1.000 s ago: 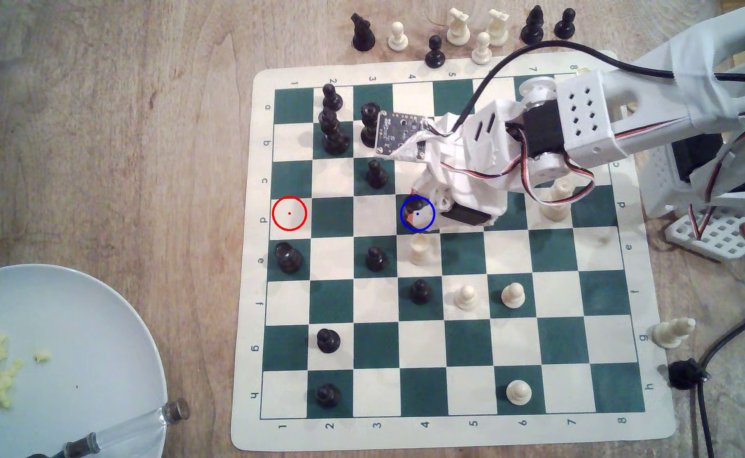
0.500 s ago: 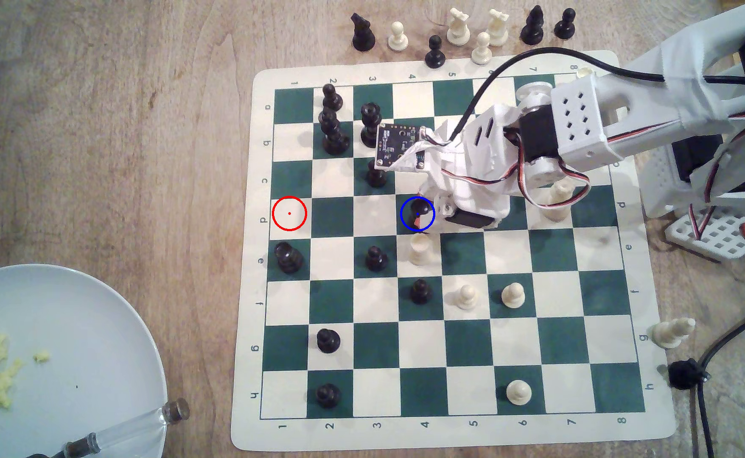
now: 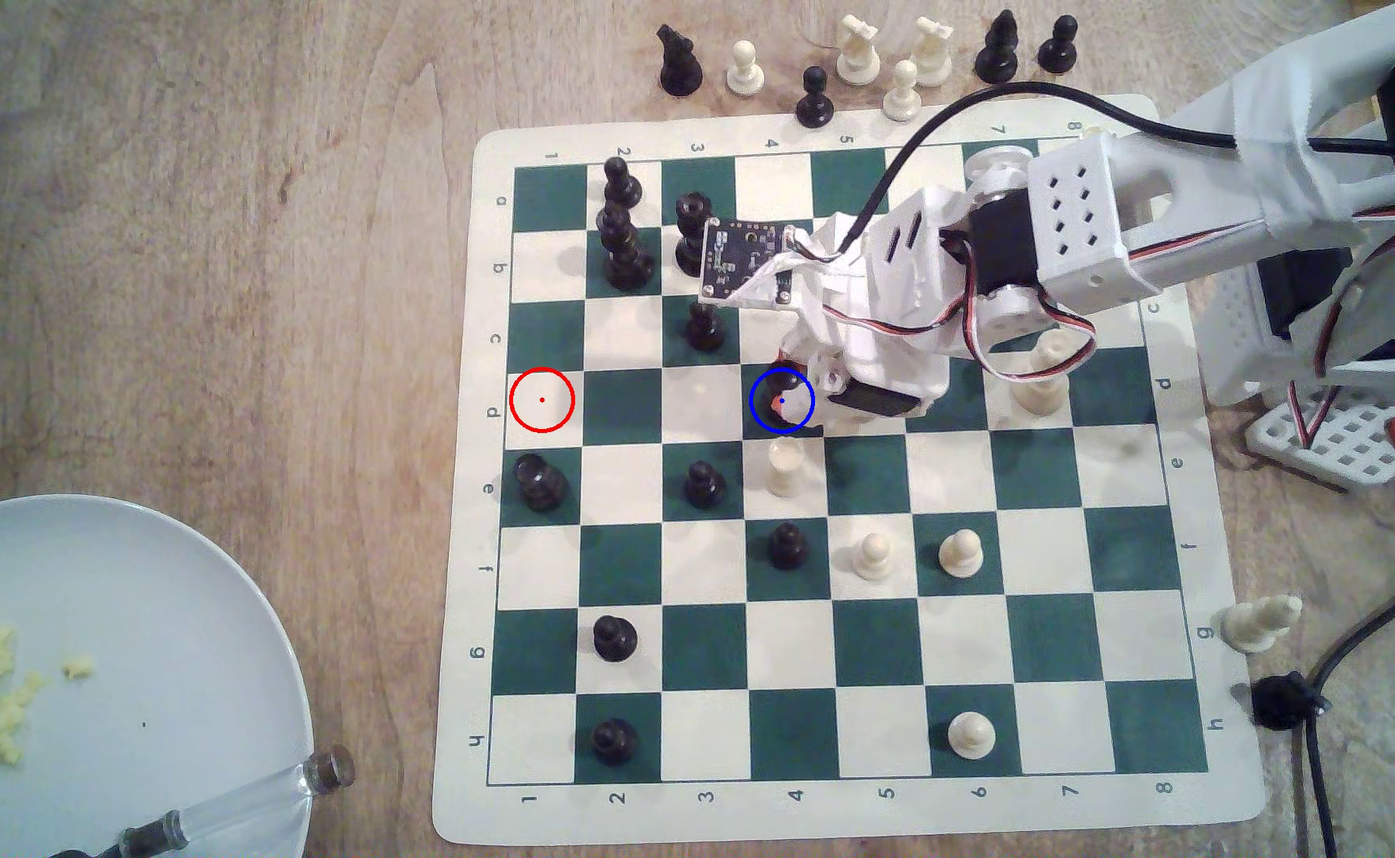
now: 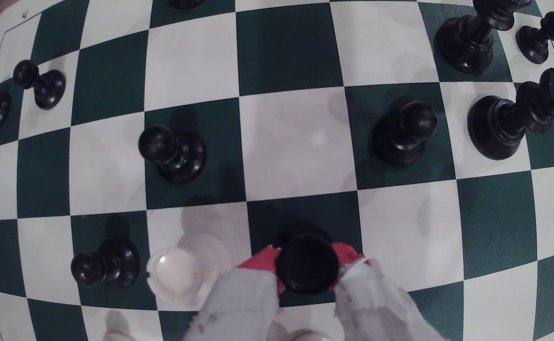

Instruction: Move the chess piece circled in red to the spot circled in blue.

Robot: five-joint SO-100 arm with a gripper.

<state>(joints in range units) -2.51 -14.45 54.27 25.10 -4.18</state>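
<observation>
End effector (image 4: 306, 267) (red-tipped) clamped, arm (image 3: 1090, 214) reaching over.

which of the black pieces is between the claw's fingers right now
The black rook on the blue-ringed green square: red-tipped claw fingers sit on either side of it. Every other black piece stands alone.

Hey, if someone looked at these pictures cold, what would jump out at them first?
Probably the white robot arm's claw, its red-tipped fingers closed around the stout glossy black rook over the blue-ringed dark green square mid-board. Next, the empty red-ringed white square at the board's edge on the exterior view's left, and the pale plate holding yellowish crumbs in the lower-left corner.
</observation>
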